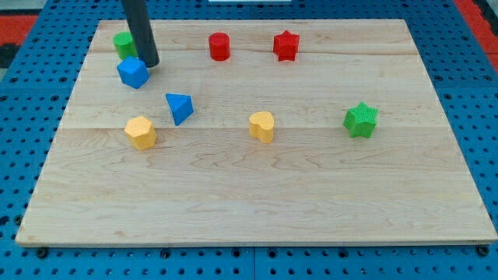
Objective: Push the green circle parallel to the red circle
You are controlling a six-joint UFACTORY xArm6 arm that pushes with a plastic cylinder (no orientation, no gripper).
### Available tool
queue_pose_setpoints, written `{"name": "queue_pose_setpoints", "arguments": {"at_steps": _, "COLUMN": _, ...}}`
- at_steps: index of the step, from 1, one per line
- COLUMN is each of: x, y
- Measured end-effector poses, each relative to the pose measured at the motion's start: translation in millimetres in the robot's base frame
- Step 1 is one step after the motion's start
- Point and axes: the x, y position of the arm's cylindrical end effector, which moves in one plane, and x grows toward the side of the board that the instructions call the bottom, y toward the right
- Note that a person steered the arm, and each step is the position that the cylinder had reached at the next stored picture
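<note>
The green circle (122, 43) stands near the board's top left corner, partly hidden by my rod. The red circle (219, 46) stands to its right along the top, at about the same height in the view. My tip (150, 62) rests on the board just right of and slightly below the green circle, close to or touching it. It is also just behind and to the right of the blue cube (133, 72).
A red star (286, 45) is right of the red circle. A blue triangle (180, 107), a yellow hexagon (141, 132), a yellow block (262, 126) and a green star (361, 120) lie across the middle. The wooden board (257, 210) sits on a blue pegboard.
</note>
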Motion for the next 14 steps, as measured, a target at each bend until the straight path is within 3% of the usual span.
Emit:
{"name": "queue_pose_setpoints", "arguments": {"at_steps": 2, "x": -19.5, "y": 1.0}}
{"name": "queue_pose_setpoints", "arguments": {"at_steps": 3, "x": -17.0, "y": -91.9}}
{"name": "queue_pose_setpoints", "arguments": {"at_steps": 4, "x": -16.6, "y": -129.1}}
{"name": "queue_pose_setpoints", "arguments": {"at_steps": 6, "x": -78.7, "y": -99.7}}
{"name": "queue_pose_setpoints", "arguments": {"at_steps": 8, "x": -52.1, "y": -38.3}}
{"name": "queue_pose_setpoints", "arguments": {"at_steps": 10, "x": -17.4, "y": -62.9}}
{"name": "queue_pose_setpoints", "arguments": {"at_steps": 12, "x": -15.9, "y": -13.8}}
{"name": "queue_pose_setpoints", "arguments": {"at_steps": 14, "x": 5.3, "y": -20.9}}
